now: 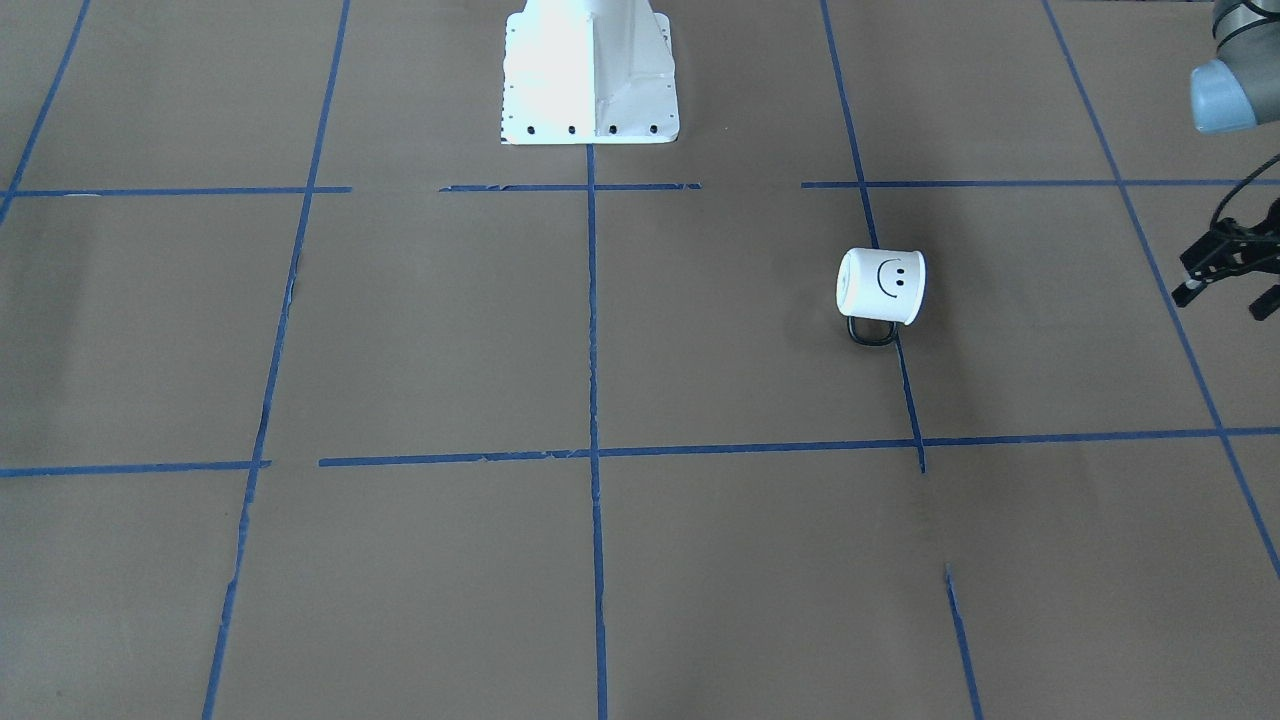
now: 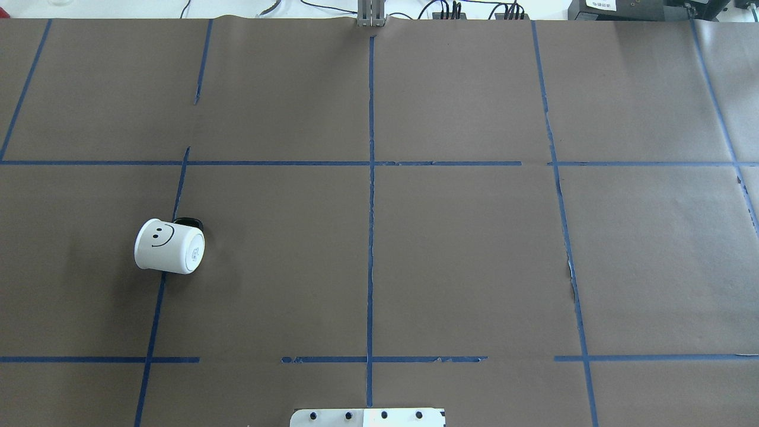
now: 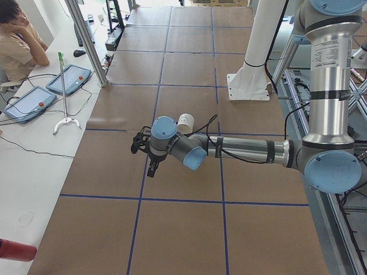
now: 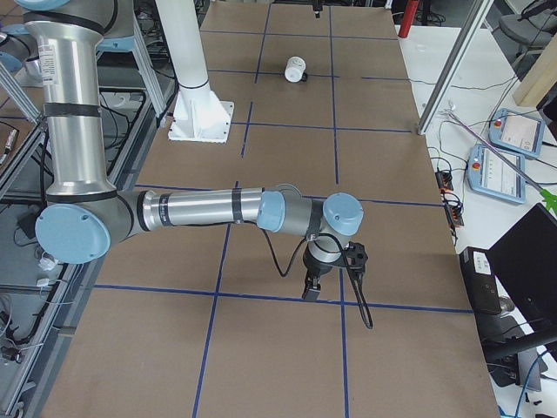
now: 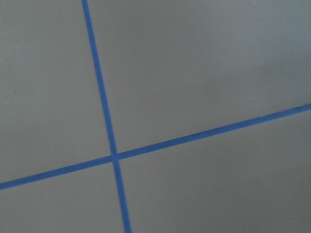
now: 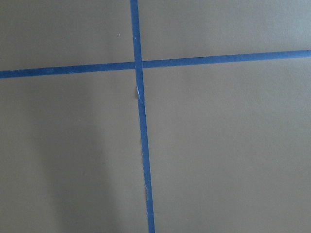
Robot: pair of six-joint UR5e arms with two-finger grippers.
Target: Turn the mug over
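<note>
**Lying on its side: one mug [image 1: 880, 287], two grippers well clear of it**

The single white mug is tipped over on the brown paper-covered table [image 2: 462, 249], in the robot's left half. It straddles one of the blue tape lines [image 2: 371, 237] that mark the paper into squares. Its smiley face points up, and its closed base faces the middle of the table. Its one black loop handle [image 1: 872, 333] sits low on the side away from the robot.

Two arms are in view. The left arm [image 3: 246, 150] reaches out low over the table. The left gripper [image 1: 1228, 295] hangs above the paper on the robot's left of the mug, well apart from it. Its two fingers are spread with a clear gap between them.

The right arm [image 4: 200, 209] stretches toward the opposite end of the table. The right gripper [image 4: 331, 272] points down over the paper there, far from the mug. It shows only in a side view, so I cannot tell how its fingers stand.

Each wrist camera sees bare paper and one tape crossing. One white pedestal [image 1: 590, 75] stands at the robot's edge of the table. One person [image 3: 20, 40] sits at a side bench beside two tablets [image 3: 69, 79].
</note>
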